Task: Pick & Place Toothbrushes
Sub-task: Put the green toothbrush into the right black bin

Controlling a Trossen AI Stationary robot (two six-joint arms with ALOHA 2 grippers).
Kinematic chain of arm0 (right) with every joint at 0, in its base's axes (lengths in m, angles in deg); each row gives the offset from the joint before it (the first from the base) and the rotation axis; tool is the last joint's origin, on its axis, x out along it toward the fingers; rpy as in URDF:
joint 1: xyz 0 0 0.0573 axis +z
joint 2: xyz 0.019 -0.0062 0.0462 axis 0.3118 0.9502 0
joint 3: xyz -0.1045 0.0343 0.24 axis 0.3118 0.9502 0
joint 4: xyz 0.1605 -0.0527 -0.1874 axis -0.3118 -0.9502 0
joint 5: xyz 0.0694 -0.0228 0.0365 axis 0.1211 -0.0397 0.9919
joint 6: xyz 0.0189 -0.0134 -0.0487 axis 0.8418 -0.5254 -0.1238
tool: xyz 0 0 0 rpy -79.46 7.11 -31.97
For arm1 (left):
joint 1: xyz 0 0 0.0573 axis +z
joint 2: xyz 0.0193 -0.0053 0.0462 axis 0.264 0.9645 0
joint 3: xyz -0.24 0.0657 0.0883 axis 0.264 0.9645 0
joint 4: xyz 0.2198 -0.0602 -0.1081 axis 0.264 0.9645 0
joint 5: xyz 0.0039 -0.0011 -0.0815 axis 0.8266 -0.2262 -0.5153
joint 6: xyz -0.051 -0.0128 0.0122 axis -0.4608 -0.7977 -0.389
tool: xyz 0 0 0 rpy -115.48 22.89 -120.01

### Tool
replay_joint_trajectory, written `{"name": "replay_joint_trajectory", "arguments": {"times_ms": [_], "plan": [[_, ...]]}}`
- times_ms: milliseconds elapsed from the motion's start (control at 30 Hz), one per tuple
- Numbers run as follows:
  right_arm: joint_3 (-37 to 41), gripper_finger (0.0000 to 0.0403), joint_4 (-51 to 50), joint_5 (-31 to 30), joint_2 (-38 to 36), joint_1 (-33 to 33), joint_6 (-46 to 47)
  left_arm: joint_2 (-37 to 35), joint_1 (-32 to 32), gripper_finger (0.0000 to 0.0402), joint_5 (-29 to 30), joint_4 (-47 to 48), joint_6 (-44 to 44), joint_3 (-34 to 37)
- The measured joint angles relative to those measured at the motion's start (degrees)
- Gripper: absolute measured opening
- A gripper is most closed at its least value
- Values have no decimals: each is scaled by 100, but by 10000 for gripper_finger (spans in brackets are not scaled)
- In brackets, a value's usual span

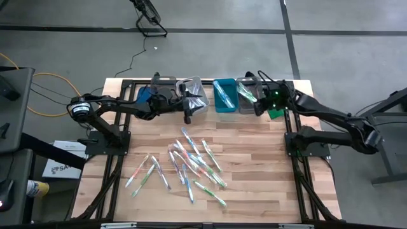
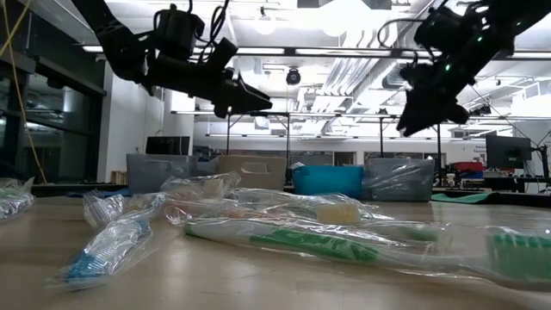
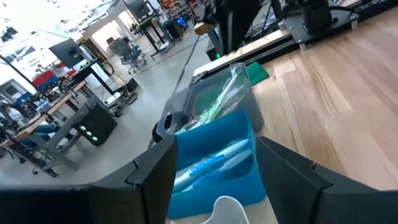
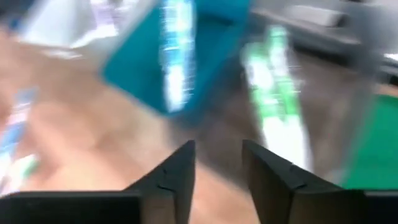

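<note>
On the table, wrapped green-and-blue toothbrushes (image 1: 191, 164) lie scattered.

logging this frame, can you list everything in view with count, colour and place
toothbrushes: about fifteen, pale with green, blue, pink accents, scattered mid-table; a few more in the bins
bins: a row at the table's far edge, grey, clear and teal
green pad: one, beside the rightmost bin
table: one, light wood
left gripper: open, empty, by the clear bin
right gripper: fingers apart, empty, over the rightmost bin
</note>
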Motion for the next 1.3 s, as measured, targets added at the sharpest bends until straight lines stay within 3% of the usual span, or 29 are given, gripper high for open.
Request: {"name": "replay_joint_trajectory", "arguments": {"times_ms": [133, 333, 600, 767, 967, 1300], "plan": [[0, 162, 8, 561, -227, 406, 305, 0, 0, 212, 0, 124, 122, 0], [0, 163, 37, 665, -120, 1687, 946, -329, 0, 212, -193, 374, 148, 2], [0, 158, 722, -259, 255, 3532, 2073, -1174, 0, 212, -335, 1530, 304, 9], [-352, 158, 850, -773, 812, 4370, 2528, -1501, -2, 212, -593, 1637, 304, 78], [-1144, 158, 643, -980, 1866, 4873, 2588, -1649, -2, 212, -713, 1368, 302, 301], [-2216, 158, 5, -1125, 3599, 5059, 3303, -1679, -4, 212, -844, 1310, 99, 323]]}}
